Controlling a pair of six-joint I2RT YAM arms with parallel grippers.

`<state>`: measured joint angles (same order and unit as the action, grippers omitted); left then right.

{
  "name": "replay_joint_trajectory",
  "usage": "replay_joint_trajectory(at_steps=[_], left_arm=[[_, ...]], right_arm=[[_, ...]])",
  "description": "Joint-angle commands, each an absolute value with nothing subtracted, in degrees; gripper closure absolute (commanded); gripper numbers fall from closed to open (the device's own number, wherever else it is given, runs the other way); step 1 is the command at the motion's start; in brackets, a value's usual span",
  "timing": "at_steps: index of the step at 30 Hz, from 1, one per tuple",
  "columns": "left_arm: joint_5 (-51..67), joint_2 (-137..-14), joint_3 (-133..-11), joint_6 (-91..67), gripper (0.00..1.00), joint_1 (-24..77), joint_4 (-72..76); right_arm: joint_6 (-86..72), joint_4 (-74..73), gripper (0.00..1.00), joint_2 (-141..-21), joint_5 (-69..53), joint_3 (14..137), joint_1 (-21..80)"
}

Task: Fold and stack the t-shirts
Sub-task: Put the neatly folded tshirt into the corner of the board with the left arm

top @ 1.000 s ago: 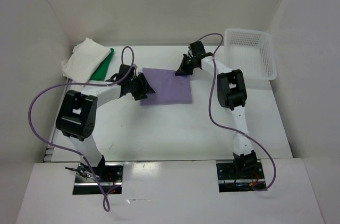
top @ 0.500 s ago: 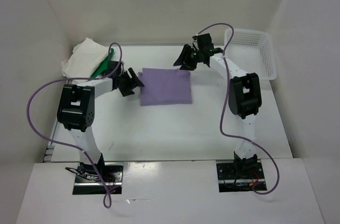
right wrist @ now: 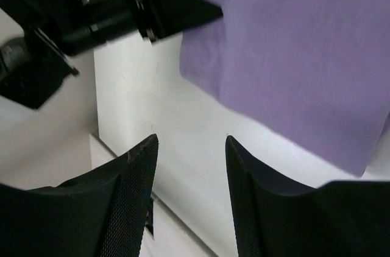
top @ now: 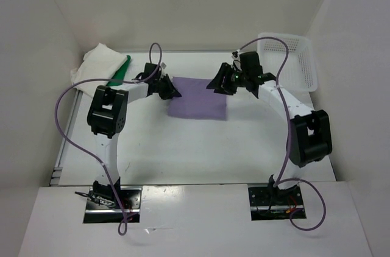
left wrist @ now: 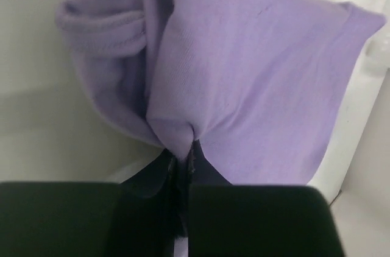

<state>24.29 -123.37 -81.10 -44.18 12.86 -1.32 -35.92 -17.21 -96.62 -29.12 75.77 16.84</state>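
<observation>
Now my left gripper [left wrist: 183, 154] has just clamped onto the left edge of the purple t-shirt [top: 201, 103], which lies mid-table [top: 183, 147]. My right gripper [right wrist: 189, 147] hangs spread beside its far edge. I judge a drag or fold comes next.

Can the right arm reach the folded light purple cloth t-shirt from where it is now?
Probably yes: the right end effector is open beside the light purple cloth t-shirt, with only bare white table between them. The left end effector grips the far side, out of its way.
</observation>
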Motion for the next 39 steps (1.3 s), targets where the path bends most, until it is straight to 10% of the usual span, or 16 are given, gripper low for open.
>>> replay_joint_trajectory(at_steps=[1,9,15,20,36,38,39], left_arm=[[25.2,-123.5,-90.4,-46.2,0.99,14.2,-2.5],[25.7,-122.6,-116.6,-49.3,1.0,3.9,-9.8],[24.3,-112.4,-108.7,-54.8,0.96,-12.4,-3.6],[23.6,-104.5,-79.4,-65.3,0.01,-24.2,6.8],[21.6,-73.9,-48.4,-53.9,0.01,-23.9,-2.9],[24.8,-73.9,-47.0,-50.3,0.01,-20.1,-4.5],[25.7,-73.9,-46.4,-49.0,0.01,-18.4,-5.6]], right_arm=[[-35.9,-15.6,0.46,-88.3,-29.4,69.2,15.8],[-35.2,-19.6,0.46,-74.5,-30.7,53.1,12.4],[-35.2,-19.6,0.46,-75.1,-33.1,52.3,11.9],[-34.1,-19.6,0.45,-77.3,-35.3,55.3,11.9],[-33.6,-17.2,0.4,-77.8,-34.3,48.2,13.0],[-34.7,-17.8,0.3,-77.8,-29.6,48.2,16.1],[-34.7,-18.4,0.0,-78.3,-28.1,48.2,17.3]])
